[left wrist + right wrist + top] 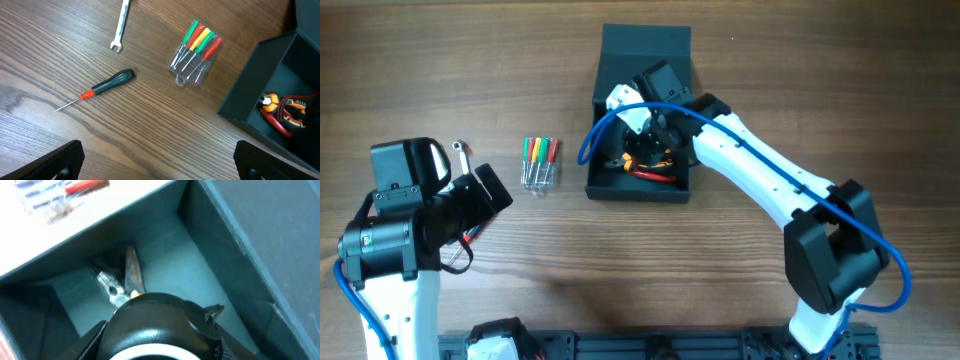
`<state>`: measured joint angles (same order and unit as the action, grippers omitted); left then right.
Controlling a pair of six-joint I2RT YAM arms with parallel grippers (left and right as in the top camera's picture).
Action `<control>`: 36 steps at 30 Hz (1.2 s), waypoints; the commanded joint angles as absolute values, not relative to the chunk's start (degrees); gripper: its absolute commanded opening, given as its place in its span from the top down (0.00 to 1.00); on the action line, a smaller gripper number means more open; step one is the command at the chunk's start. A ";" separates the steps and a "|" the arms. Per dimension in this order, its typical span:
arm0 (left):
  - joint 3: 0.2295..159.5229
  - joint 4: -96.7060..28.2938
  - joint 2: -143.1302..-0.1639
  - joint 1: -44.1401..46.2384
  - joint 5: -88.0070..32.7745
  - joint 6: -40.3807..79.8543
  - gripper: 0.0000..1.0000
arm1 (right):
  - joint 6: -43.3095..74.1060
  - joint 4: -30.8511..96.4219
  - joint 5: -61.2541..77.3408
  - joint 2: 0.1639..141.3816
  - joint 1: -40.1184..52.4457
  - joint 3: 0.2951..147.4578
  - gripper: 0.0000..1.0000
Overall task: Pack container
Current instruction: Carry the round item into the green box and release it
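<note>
Dark teal-grey container (636,190) on wooden table (800,70), flap lid open at far side, right gripper (645,140) lowered inside above red-handled pliers (280,112), its jaws half open around a black object, left gripper (159,162) spread wide and empty, black-handled screwdriver (105,86), wrench (120,25) and screwdriver pack (195,52) lying outside to the container's left.

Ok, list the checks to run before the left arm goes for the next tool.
1. Hinged lid of the dark teal-grey square container open: ok.
2. Left gripper open and empty: ok.
3. Black-handled screwdriver with red collar lying free on the wooden table: ok.
4. Right gripper clear of the container: not ok, it is inside.
5. Right gripper's hold: a black object.
6. Red-handled pliers inside the container: ok.
</note>
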<state>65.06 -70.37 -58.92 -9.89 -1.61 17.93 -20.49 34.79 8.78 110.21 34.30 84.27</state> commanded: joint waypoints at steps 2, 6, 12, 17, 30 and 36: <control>66.06 -70.89 -58.26 -10.35 -2.57 18.68 0.00 | -19.51 27.62 9.21 111.24 34.28 85.65 0.96; 66.06 -71.37 -58.26 -10.35 -2.57 18.68 0.00 | -25.63 26.17 14.02 111.24 34.26 85.60 0.95; 66.06 -71.55 -58.26 -10.35 -2.55 18.68 0.00 | -25.54 26.22 12.95 111.77 34.00 85.49 0.94; 66.06 -71.59 -58.26 -10.35 -2.57 18.68 0.00 | -25.47 27.64 12.97 115.57 34.00 85.49 0.94; 66.06 -72.07 -58.26 -10.35 -2.55 18.65 0.00 | -23.35 28.73 11.66 118.52 34.00 85.49 0.40; 66.06 -72.05 -58.26 -10.35 -2.57 18.61 0.00 | -23.14 31.33 11.14 118.19 34.00 85.52 0.01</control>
